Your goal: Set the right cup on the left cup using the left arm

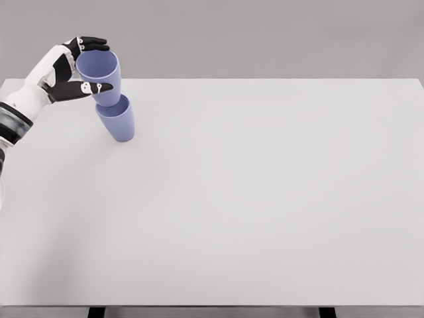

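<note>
Left hand [74, 68] at the table's [265, 199] far-left corner, fingers wrapped round the upper blue cup [101, 74]; thumb across its front, another finger over the rim; cup is tilted, its base sitting in or just at the mouth of the lower blue cup [117, 119]; lower cup stands on the table, leaning slightly.

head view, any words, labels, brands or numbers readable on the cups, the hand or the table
None: no text can be read in this view.
Upper blue-violet plastic cup, held in the left hand: plain, no print.
Lower blue-violet plastic cup: plain.
White tabletop: bare of markings.
Small white patches on the black fingers: no characters made out.
</note>
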You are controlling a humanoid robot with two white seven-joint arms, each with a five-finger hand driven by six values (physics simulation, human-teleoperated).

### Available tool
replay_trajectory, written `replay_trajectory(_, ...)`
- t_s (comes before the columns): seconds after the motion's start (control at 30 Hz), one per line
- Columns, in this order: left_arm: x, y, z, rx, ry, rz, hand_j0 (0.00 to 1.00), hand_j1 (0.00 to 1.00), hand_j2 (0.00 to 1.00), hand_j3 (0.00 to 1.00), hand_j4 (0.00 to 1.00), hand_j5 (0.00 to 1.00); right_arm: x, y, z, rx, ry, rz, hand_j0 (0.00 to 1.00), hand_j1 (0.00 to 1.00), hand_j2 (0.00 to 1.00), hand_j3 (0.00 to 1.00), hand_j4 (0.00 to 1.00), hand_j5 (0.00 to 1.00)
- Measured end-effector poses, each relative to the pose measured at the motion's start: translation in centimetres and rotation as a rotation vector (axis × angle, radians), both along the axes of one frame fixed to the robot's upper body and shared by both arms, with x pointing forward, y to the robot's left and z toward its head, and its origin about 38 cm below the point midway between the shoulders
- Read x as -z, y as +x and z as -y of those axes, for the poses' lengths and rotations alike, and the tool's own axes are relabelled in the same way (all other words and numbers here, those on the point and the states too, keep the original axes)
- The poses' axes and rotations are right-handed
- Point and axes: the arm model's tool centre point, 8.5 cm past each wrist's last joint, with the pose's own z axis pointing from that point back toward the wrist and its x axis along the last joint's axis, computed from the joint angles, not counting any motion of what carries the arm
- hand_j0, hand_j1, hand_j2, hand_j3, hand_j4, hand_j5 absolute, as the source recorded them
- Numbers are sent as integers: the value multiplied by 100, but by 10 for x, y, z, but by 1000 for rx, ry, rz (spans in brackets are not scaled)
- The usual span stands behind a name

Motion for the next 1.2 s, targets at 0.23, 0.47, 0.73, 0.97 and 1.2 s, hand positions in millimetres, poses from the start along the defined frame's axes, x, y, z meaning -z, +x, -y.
replay_trajectory(0.23,5,-2,0,0,1,-9,71,71,71,71,71,71,0,0,0,0,0,0,100,100,100,100,100,100)
replay_trajectory(0.47,8,-3,0,0,1,-17,71,71,71,71,71,71,0,0,0,0,0,0,100,100,100,100,100,100)
replay_trajectory(0.73,12,-6,3,6,3,-23,71,71,71,71,71,71,0,0,0,0,0,0,100,100,100,100,100,100)
replay_trajectory(0.97,12,-7,4,9,3,-21,71,71,71,71,71,71,0,0,0,0,0,0,100,100,100,100,100,100)
replay_trajectory(1.2,14,-6,3,7,5,-26,72,72,72,72,72,72,0,0,0,0,0,0,100,100,100,100,100,100)
